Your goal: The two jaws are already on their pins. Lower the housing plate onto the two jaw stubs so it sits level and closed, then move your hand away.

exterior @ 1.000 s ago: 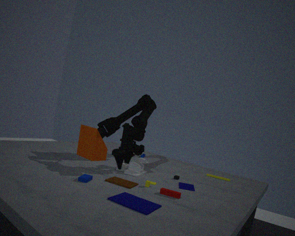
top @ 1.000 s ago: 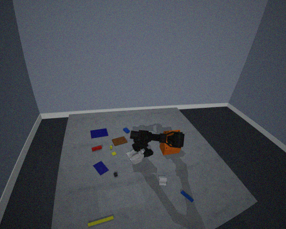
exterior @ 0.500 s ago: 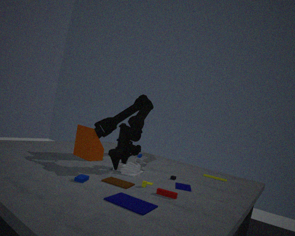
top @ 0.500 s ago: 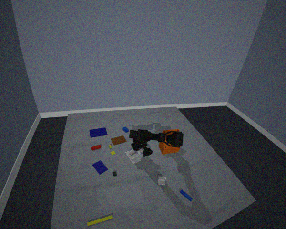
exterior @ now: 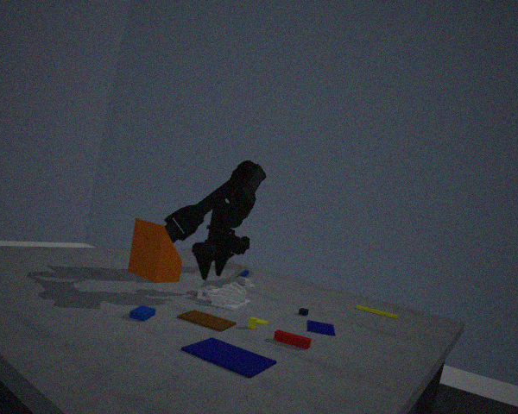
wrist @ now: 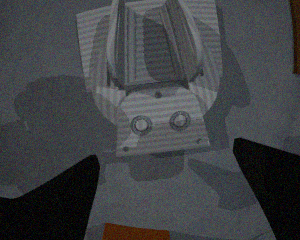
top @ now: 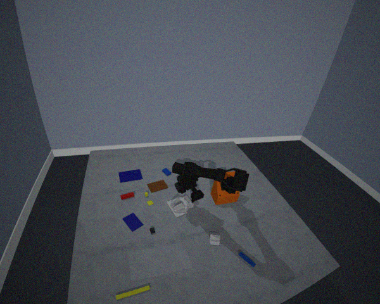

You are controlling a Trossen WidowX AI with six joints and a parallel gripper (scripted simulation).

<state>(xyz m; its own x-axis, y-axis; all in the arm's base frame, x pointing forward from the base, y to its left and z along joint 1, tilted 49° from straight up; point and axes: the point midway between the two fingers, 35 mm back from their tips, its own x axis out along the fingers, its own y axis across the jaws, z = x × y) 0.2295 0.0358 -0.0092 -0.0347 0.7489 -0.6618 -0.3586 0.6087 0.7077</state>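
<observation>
Table (top: 216, 150) (exterior: 116, 356) (wrist: 40, 50), the ground for all parts. Orange block (top: 224, 196) (exterior: 154, 258) (wrist: 136, 233), at six o'clock in the wrist view. White base (top: 180, 206) (exterior: 228, 296) (wrist: 90, 35), towards twelve, bearing the two jaws (wrist: 117, 45) (wrist: 190, 45). Housing plate (wrist: 160, 111), across their near ends, just above centre, apparently seated; its level cannot be confirmed. Pin heads (wrist: 141, 125) (wrist: 180, 120), one in each ring. My fingers (top: 190, 196) (exterior: 211, 276), spread and empty, tips at eight and four o'clock. Hazards: sideways drift while withdrawing could snag a plate edge and lift it; incomplete seating could leave one side proud; a low swing could knock the jaws.
</observation>
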